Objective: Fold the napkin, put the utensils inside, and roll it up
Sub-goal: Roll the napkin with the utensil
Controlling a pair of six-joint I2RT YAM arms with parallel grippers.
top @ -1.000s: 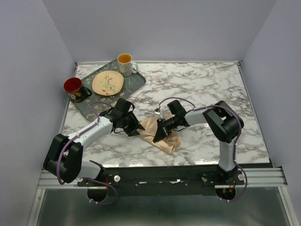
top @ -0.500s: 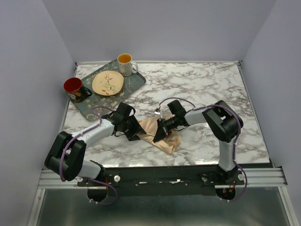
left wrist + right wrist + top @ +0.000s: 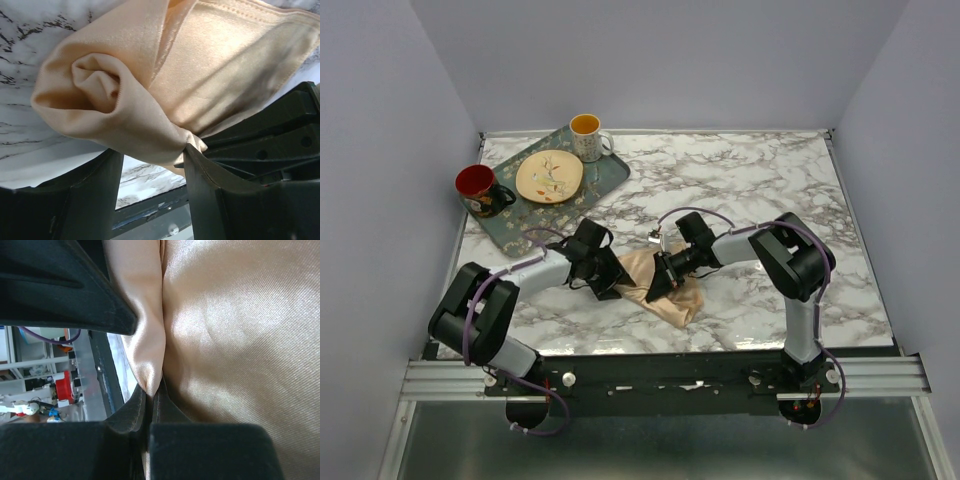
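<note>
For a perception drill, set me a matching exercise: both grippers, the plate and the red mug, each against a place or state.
Things:
1. right gripper
2. left gripper
3. plate
4. red mug

Places or states:
a. at the left end of the tray
b. jaws apart at the rolled end of the napkin
c. shut on a fold of the napkin
d. in the middle of the tray

Pairs: 1-c, 2-b, 3-d, 4-a

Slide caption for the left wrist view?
Rolled napkin end at the spread fingers of the left gripper, on the marble table.
</note>
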